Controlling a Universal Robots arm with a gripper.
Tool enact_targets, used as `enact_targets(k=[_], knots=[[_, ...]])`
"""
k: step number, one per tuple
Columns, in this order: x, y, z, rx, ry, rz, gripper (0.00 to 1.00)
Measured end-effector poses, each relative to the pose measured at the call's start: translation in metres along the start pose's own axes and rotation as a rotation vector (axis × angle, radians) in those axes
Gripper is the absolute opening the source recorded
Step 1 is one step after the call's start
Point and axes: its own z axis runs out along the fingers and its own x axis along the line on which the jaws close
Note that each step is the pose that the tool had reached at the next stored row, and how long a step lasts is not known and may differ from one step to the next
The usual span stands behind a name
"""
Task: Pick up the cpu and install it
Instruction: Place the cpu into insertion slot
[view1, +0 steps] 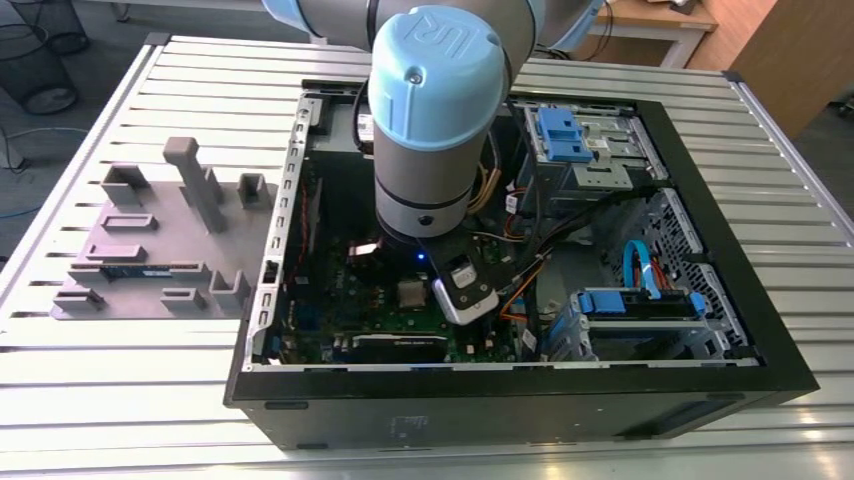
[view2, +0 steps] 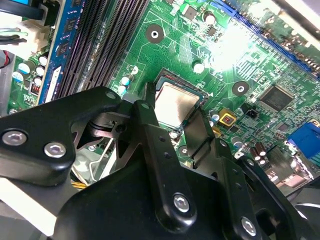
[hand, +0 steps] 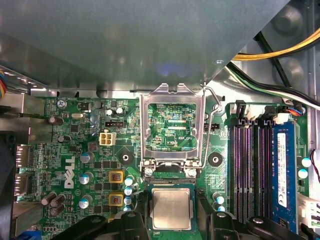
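The black gripper (view2: 173, 114) has its jaws apart by about the width of the cpu (hand: 171, 209). One jaw stands at each of two opposite edges. Whether they press on the chip or only flank it, I cannot tell.

The cpu, a small flat square chip with a silvery-grey metal top, lies level in the black socket of the green circuit board (hand: 75, 150), metal face up. Being square, it has no long axis. Its sides run parallel to the socket's edges and to the long black memory slots (hand: 250, 170) near it.

The socket's silver metal retaining frame (hand: 171, 95) is swung open on its hinge just beside the chip, clear of it. A blue memory stick (hand: 281, 170) sits beyond the slots.

In the exterior view the arm's grey wrist with a pale blue cap (view1: 438, 70) reaches down into the open black computer case (view1: 534, 385). The case stands on a slatted metal table (view1: 134, 380). A grey moulded parts holder (view1: 147, 250) lies at the exterior view's left.
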Motion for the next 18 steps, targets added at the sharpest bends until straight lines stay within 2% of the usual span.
enact_targets(k=[2, 3, 18], knots=[[0.0000, 0.0000, 0.0000, 0.0000, 0.0000, 0.000, 0.49], [0.0000, 0.0000, 0.0000, 0.0000, 0.0000, 0.000, 0.56], [0.0000, 0.0000, -0.0006, 0.0010, 0.0000, 0.000, 0.56]])
